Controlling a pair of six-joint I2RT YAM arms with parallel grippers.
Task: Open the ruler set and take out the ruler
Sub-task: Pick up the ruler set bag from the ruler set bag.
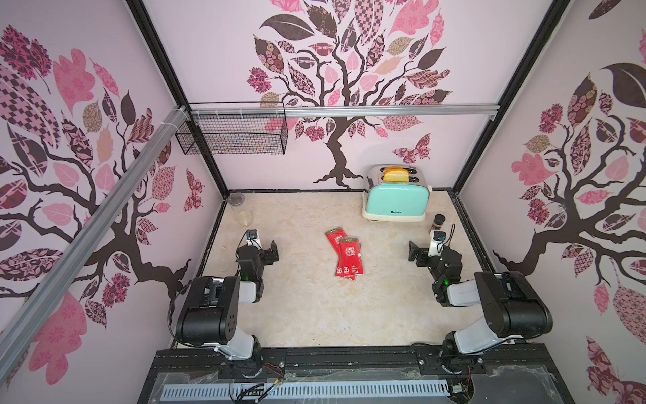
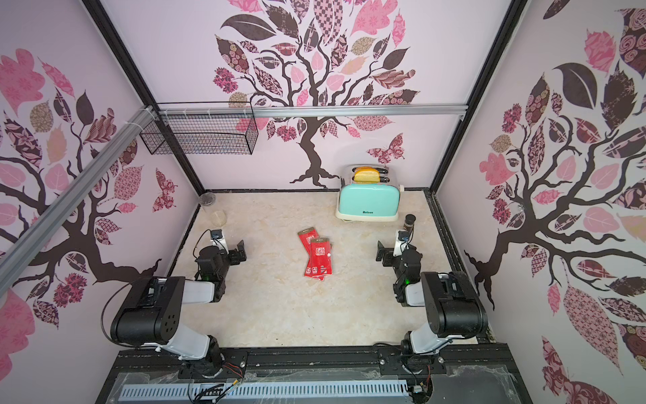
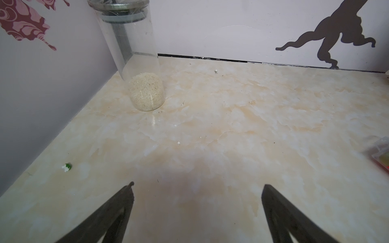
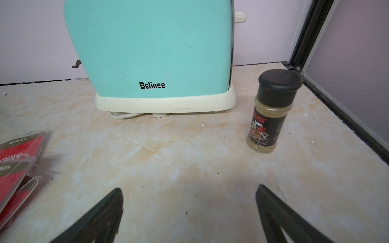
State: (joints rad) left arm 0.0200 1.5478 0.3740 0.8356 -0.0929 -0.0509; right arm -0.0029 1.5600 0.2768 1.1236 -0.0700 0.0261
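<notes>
Two red ruler set packs (image 1: 344,257) lie overlapped flat in the middle of the table, seen in both top views (image 2: 316,257). Both look sealed, and the ruler itself stays hidden inside. My left gripper (image 1: 272,251) hovers to their left, open and empty, well apart from them. In the left wrist view its jaws (image 3: 197,186) stand wide over bare table, with a pack's corner (image 3: 382,157) at the frame's edge. My right gripper (image 1: 414,253) hovers to the packs' right, open and empty. The right wrist view shows its wide jaws (image 4: 188,189) and the packs (image 4: 16,168) off to one side.
A mint toaster (image 1: 396,201) holding a yellow slice stands at the back right. A black-capped spice bottle (image 1: 438,222) is just behind the right gripper. A tall glass jar (image 1: 241,210) with grains occupies the back left corner. A wire basket (image 1: 234,131) hangs on the wall.
</notes>
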